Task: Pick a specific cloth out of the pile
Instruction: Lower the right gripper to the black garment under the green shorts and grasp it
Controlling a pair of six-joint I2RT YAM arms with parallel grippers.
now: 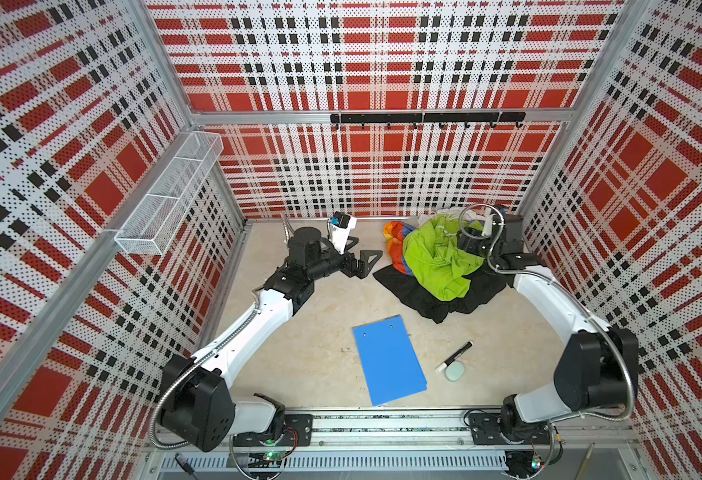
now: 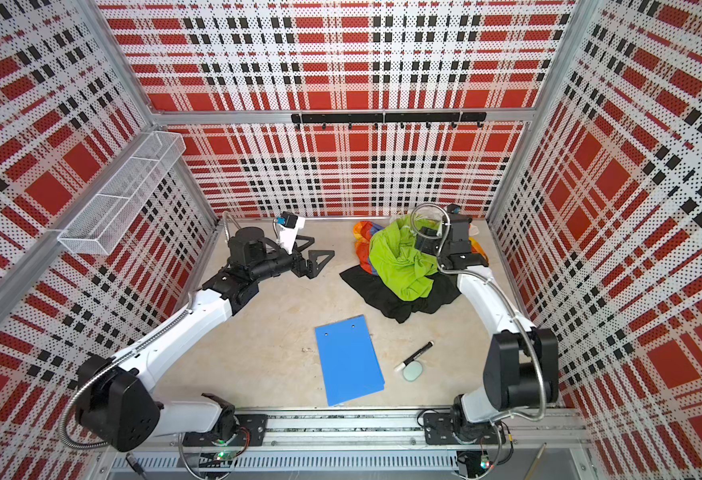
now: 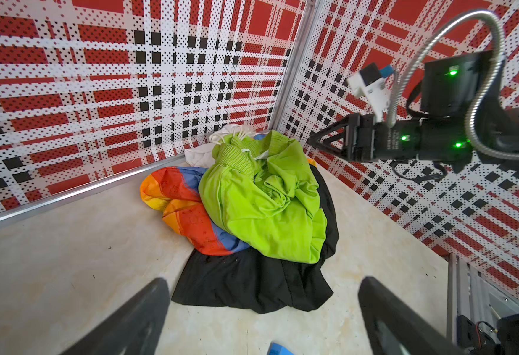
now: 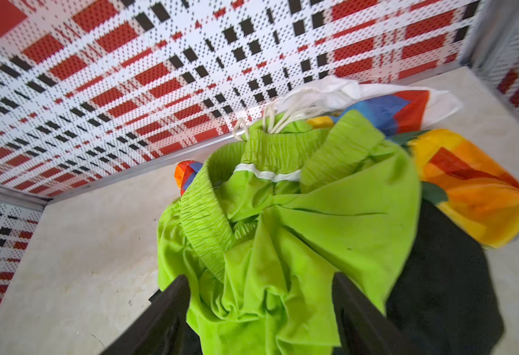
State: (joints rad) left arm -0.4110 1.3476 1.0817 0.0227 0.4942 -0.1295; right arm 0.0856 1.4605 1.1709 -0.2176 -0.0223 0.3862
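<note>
The pile (image 1: 436,257) sits at the back right against the wall, with a lime-green garment (image 4: 283,221) on top, a rainbow cloth (image 3: 184,209) beside it and white fabric (image 4: 338,92) behind. Under the pile lies the black cloth (image 1: 424,295) (image 3: 252,282), spread flat, its front edge showing. My right gripper (image 4: 259,276) hangs over the pile, jaws wide apart, with loose lime-green folds between them. My left gripper (image 1: 366,251) (image 3: 263,280) stands open to the left of the pile, above the floor, holding nothing.
A blue board (image 1: 389,359) lies in front of the pile. A black marker (image 1: 455,355) and a pale oval object (image 1: 455,371) lie to its right. A wire basket (image 1: 170,199) hangs on the left wall, a hook rail (image 1: 426,118) on the back wall.
</note>
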